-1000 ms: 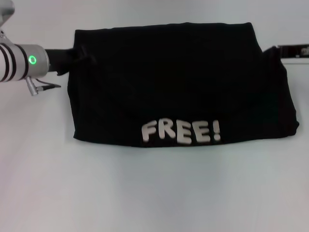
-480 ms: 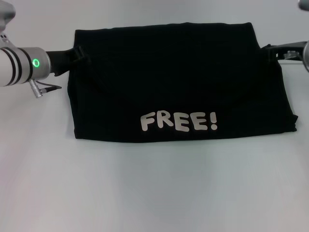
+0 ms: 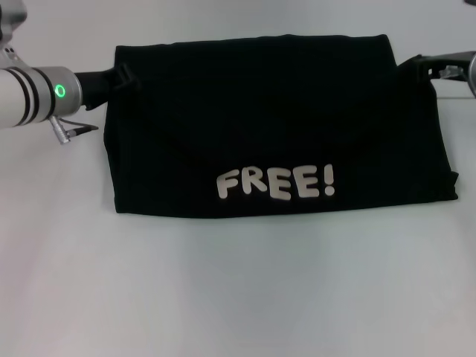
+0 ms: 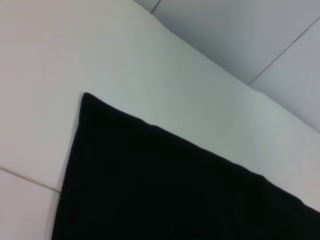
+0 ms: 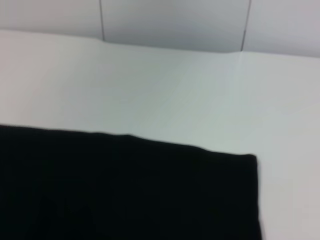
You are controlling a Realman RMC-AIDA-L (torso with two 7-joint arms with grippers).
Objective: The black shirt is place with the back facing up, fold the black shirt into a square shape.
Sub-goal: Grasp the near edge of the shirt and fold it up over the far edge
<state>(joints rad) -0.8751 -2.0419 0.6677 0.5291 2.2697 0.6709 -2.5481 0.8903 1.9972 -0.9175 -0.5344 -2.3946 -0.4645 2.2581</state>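
The black shirt (image 3: 275, 126) lies folded into a wide rectangle in the middle of the white table, with white "FREE!" lettering (image 3: 275, 184) facing up near its front edge. My left gripper (image 3: 117, 76) sits at the shirt's far left edge, black against the black cloth. At the shirt's far right edge is my right gripper (image 3: 418, 65), partly cut off by the picture's edge. The left wrist view shows one corner of the shirt (image 4: 175, 190) lying flat, and the right wrist view shows another corner of the shirt (image 5: 125, 190).
The white table (image 3: 223, 297) stretches bare in front of the shirt and at both sides. A seam in the table surface (image 4: 25, 179) runs beside the shirt's left edge. A grey tiled wall (image 5: 175, 22) stands behind the table.
My left arm has moved a little toward the right. The right gripper has come a little farther into view at the far right. The shirt's front edge has settled flatter.
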